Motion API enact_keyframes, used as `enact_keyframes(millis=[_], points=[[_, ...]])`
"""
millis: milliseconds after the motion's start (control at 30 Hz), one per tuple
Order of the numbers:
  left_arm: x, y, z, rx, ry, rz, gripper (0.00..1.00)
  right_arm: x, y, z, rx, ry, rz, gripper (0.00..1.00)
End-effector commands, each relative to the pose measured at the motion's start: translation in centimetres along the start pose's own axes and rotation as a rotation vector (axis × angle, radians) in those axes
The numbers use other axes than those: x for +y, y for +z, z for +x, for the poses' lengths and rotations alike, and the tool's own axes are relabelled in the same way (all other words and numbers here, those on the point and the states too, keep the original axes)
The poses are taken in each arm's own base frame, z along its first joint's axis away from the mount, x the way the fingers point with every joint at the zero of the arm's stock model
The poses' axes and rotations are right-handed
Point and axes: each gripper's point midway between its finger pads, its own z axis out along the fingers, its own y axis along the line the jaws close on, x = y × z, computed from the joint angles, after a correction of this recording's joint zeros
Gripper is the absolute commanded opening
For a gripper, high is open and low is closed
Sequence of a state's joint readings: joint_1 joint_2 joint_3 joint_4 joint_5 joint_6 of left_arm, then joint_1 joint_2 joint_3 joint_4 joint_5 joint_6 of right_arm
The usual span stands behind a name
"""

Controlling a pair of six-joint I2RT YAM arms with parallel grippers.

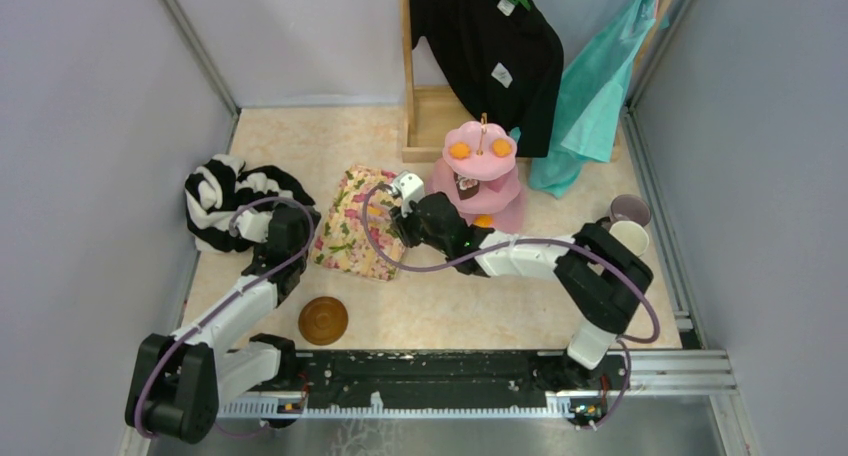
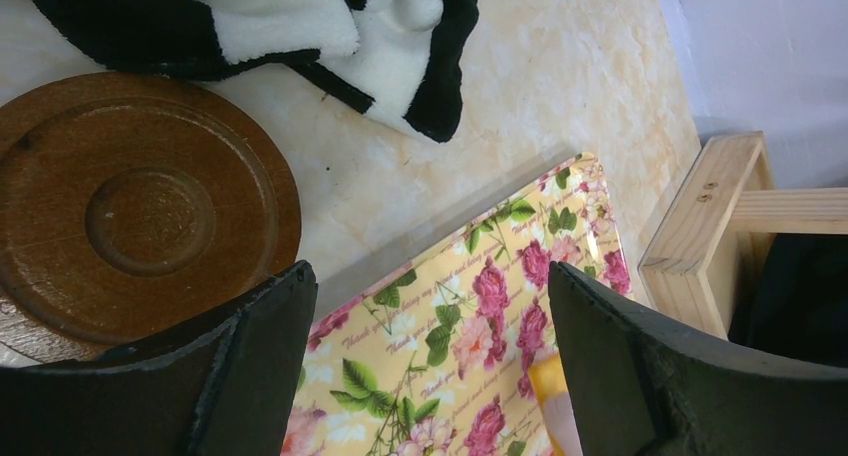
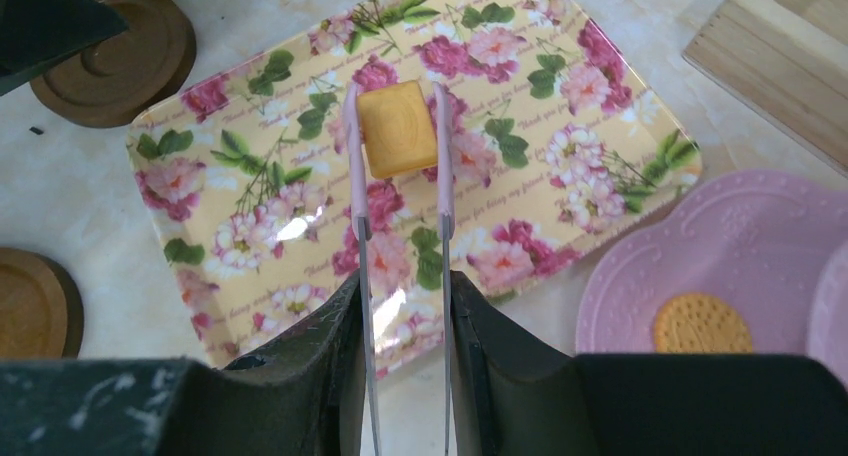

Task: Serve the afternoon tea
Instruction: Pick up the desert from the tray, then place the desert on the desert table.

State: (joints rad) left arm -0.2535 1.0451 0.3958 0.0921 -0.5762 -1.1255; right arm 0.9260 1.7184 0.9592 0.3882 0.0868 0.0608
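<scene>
Plainly, everything turns on the right gripper (image 3: 402, 298). Its fingers are clamped on the handles of the pink tongs (image 3: 356, 176), which run straight out ahead of them. At the far tips the tongs pinch a square yellow pastry (image 3: 398, 129). The pastry sits directly ahead of the fingers, over the middle of the flowered tray (image 3: 600, 166), and I cannot tell whether it touches the tray or hangs just above it. The tray's long side lies across the line of the tongs, slightly slanted.

The pink cake stand (image 3: 740, 246) is off to the right of the fingers, nearer to them than the tong tips are, with a round biscuit (image 3: 700, 323) on its bottom tier. If the pastry belongs on the tray, the next move is only a lowering and a loosening. If it belongs on the stand, the tongs need to swing right and draw back.

The left gripper (image 2: 428, 276) hangs with its fingers spread wide and nothing between them, over the tray's near edge. A brown saucer (image 2: 140, 206) lies to the left of its fingers. The right arm is the only one placed to act on the pastry.
</scene>
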Motion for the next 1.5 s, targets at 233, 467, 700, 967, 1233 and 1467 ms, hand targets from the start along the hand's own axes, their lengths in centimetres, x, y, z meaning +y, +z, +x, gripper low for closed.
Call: enact_keyframes(millis=[233, 467, 700, 967, 1233, 1467], points=[[-2.3, -0.2, 0.0, 0.029, 0.006, 0.057, 0.90, -3.2, -10.3, -3.7, -0.160, 0.140, 0.225, 0.11], [-2.7, -0.2, 0.2, 0.041, 0.012, 0.070, 0.90, -6.0, -14.5, -0.7, -0.109, 0.216, 0.377, 0.11], [-3.0, -0.2, 0.4, 0.052, 0.007, 0.082, 0.90, -8.0, -17.6, 2.2, -0.056, 0.258, 0.498, 0.10], [-3.4, -0.4, 0.5, 0.064, -0.003, 0.099, 0.90, -11.2, -19.6, 4.3, -0.023, 0.313, 0.649, 0.10], [-3.8, -0.6, 0.3, 0.065, -0.005, 0.114, 0.90, -13.6, -20.5, 5.5, -0.023, 0.352, 0.752, 0.10], [-3.7, -0.3, 0.9, 0.080, -0.008, 0.112, 0.89, -15.9, -21.0, 5.5, -0.075, 0.404, 0.804, 0.10]])
